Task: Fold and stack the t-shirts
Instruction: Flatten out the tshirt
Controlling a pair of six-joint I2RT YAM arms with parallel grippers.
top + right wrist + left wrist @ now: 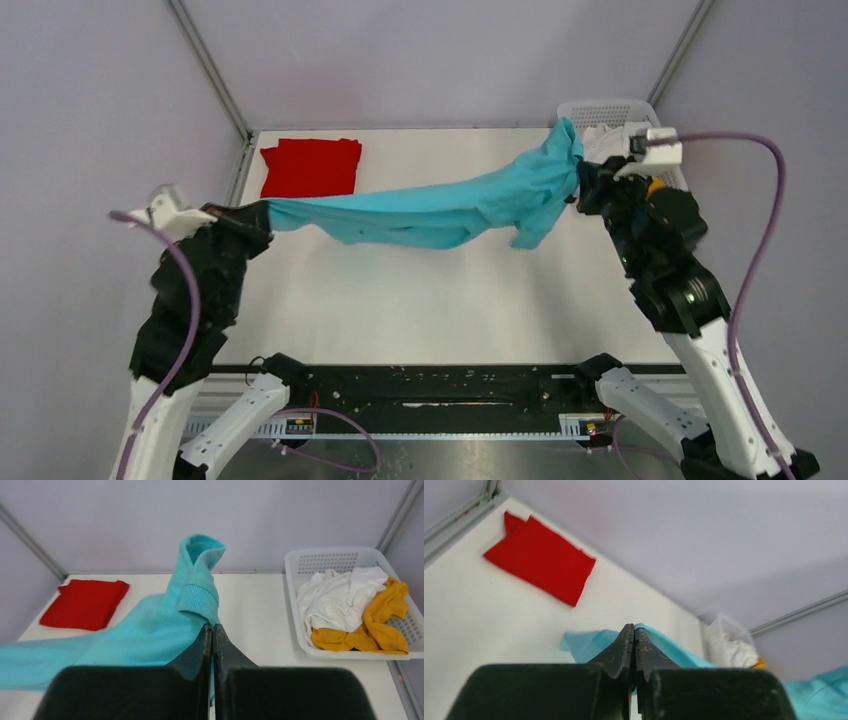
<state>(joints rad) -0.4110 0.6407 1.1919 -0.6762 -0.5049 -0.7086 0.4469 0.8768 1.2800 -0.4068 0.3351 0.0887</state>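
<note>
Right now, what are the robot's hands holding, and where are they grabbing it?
The blue shirt, stretched between both: left gripper pinches one end, right gripper the other, by a ribbed edge.

Barrier across mid-table: turquoise t-shirt (430,210), stretched between left gripper (262,212) and right gripper (580,185), both clamped on it, sagging midway. Free passage over bare table (420,310) on the near side. Far left corner taken by folded red t-shirt (311,167); far right by basket (325,560) with white t-shirt (340,597) and yellow t-shirt (385,620). Bounded by walls (100,100).
</note>
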